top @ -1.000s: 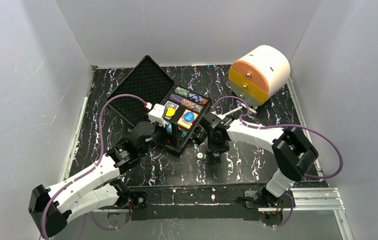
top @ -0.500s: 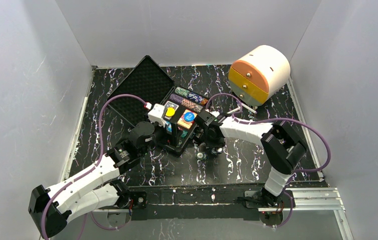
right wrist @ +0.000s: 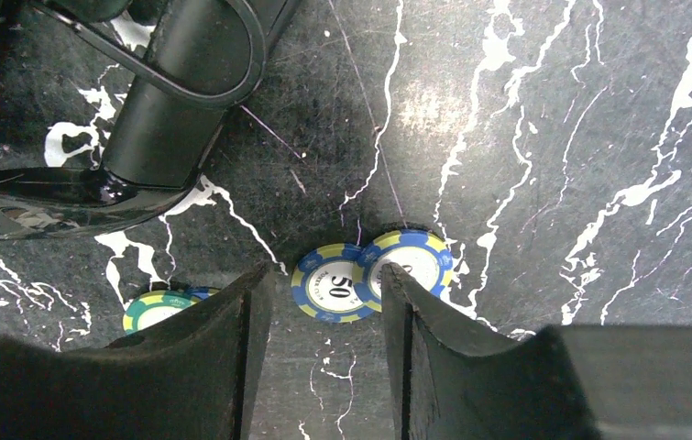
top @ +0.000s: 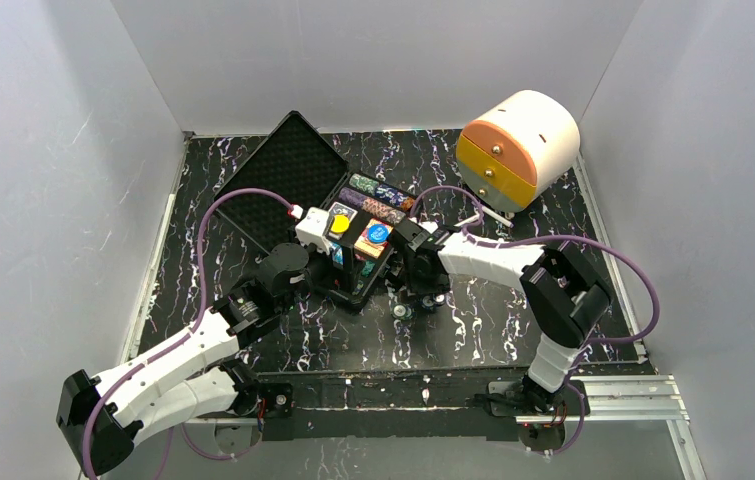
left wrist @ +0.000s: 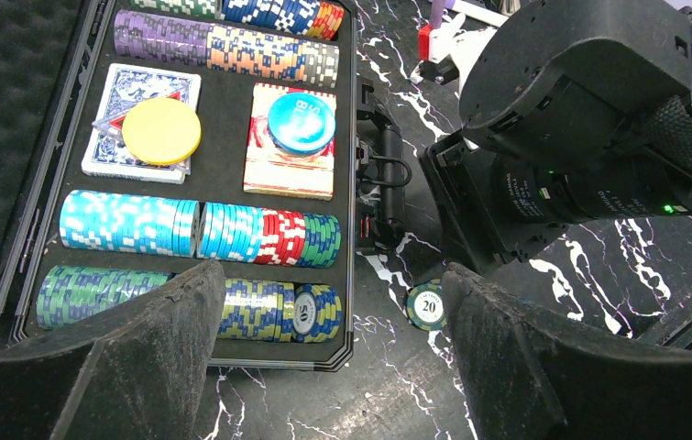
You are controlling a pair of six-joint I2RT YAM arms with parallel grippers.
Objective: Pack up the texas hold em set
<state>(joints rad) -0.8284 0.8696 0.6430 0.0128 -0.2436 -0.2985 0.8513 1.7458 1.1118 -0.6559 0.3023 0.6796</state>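
Has swung the right pincer (right wrist: 322, 280) inward and down, jaws widening; now straddles, ungripped, a blue-and-yellow 50 poker chip (right wrist: 333, 286) flat on the black white-veined counter (right wrist: 553, 137). Leaves at least 3 loose chips (right wrist: 411, 261) still unpacked. Holds the left pincer (left wrist: 331, 275) released above the open black foam-lined hard case (left wrist: 353, 183) beside them. Beyond: cream-and-orange round drawer box (top: 518, 140), plain white walls (top: 373, 60).

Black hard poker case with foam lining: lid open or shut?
Open. The black hard case has its foam-lined lid swung back, and the multicoloured chip rows sit exposed in its tray.
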